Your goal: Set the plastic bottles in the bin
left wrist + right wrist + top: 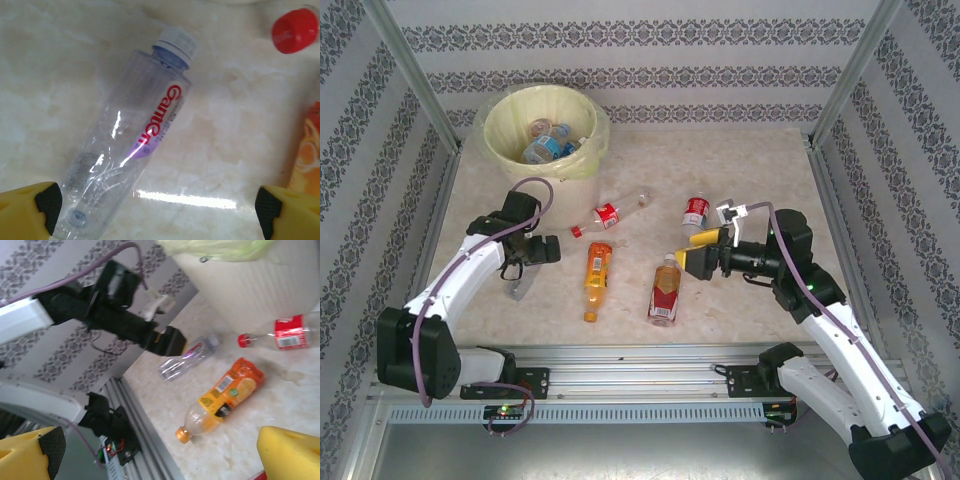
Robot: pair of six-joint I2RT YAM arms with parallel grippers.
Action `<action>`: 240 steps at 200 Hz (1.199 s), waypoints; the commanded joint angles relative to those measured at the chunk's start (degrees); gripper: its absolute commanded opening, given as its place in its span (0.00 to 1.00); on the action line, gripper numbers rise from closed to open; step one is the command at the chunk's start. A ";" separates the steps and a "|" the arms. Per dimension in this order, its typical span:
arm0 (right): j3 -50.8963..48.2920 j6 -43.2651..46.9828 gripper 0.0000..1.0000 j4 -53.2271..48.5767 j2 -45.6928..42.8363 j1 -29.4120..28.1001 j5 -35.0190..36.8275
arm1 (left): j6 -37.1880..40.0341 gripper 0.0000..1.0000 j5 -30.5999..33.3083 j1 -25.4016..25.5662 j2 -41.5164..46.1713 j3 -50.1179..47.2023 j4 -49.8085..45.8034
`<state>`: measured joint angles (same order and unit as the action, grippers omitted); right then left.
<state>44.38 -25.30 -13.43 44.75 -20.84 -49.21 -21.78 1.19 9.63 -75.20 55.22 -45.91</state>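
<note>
hovering above a clear bottle (130, 145) that lies flat on the table (760, 170), the left gripper (155, 205) has its jaws spread wide and grasps nothing. the bottle sits off-centre between the pads: its base is just beside one pad, and its cap end points away at a slant.

risk 1: closing from here would likely catch only the base end. thin, dented plastic may squirt out or pivot, and a bottle held by one end could swing and drop on the way up.

risk 2: the body is round, so a one-sided nudge could roll it toward the orange bottle (597, 275) nearby.

risk 3: the bin (510, 150) stands at the far left corner with a few bottles already inside. the path to it runs close to the red-capped bottle (608, 213), so a low carry may knock that one.

the right gripper (698, 250) is also released and empty, high above the table, well clear of a brown bottle (665, 290) with a red label. a careless sweep lower down could send it rolling.
</note>
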 commanded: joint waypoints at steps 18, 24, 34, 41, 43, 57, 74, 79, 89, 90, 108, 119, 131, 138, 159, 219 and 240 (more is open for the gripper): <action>-0.35 1.02 0.98 1.67 0.20 -2.07 -3.25 | -0.58 1.00 0.79 -2.61 -1.88 -2.81 6.25; -0.26 1.24 0.98 1.58 0.21 -2.23 -3.04 | -0.45 0.99 0.74 -2.95 -2.24 -3.06 6.57; -0.18 1.38 0.98 1.49 0.38 -2.51 -2.74 | -0.16 0.99 0.51 -3.43 -2.91 -3.51 7.20; -0.09 1.58 0.98 1.35 0.53 -2.62 -2.61 | -0.02 0.99 0.27 -3.71 -3.43 -3.69 7.58; -0.08 1.57 0.98 1.25 0.49 -2.67 -2.53 | -0.04 0.99 0.23 -3.80 -3.52 -3.78 7.65; 0.08 1.88 0.98 0.98 0.76 -2.87 -2.17 | -0.02 0.98 -0.14 -3.99 -4.23 -4.25 8.37; 0.27 2.22 0.98 0.63 0.87 -3.06 -1.90 | -0.19 0.98 0.21 -4.14 -5.34 -4.45 8.52; 0.27 2.19 0.98 0.52 0.96 -3.11 -1.78 | -0.34 0.98 0.10 -4.13 -5.72 -4.59 8.47; 0.36 2.41 0.98 0.28 0.95 -3.07 -1.53 | -0.54 0.97 -0.20 -4.10 -6.66 -4.64 8.43; 0.36 2.43 0.98 0.26 0.95 -3.07 -1.51 | -0.59 0.97 -0.26 -4.14 -6.69 -4.71 8.41; 0.36 2.61 0.98 0.09 0.95 -3.10 -1.36 | -1.06 0.96 -0.25 -4.10 -7.96 -5.03 8.60; 0.43 2.65 0.98 -0.07 0.95 -3.15 -1.24 | -1.42 0.94 -0.39 -4.11 -8.32 -5.34 8.63; 0.44 2.77 0.98 -0.22 0.95 -3.15 -1.00 | -1.83 0.92 -0.54 -4.13 -8.46 -5.81 8.69; 0.44 2.80 0.98 -0.22 1.02 -3.15 -0.97 | -2.19 0.91 -0.40 -4.12 -8.43 -6.13 8.65; 0.44 2.84 0.98 -0.20 0.89 -3.17 -0.89 | -3.60 0.87 -0.96 -4.10 -8.69 -7.21 8.91; 0.53 2.92 0.98 -0.41 1.02 -3.17 -0.50 | -6.32 0.63 -2.42 -4.20 -7.71 -10.05 9.90; 0.53 2.91 0.98 -0.47 1.04 -3.15 -0.19 | -6.77 0.56 -2.30 -4.18 -6.30 -9.84 9.29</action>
<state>44.40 -23.73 -13.96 45.80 -23.42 -50.02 -26.83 -0.78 6.24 -83.40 45.82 -36.77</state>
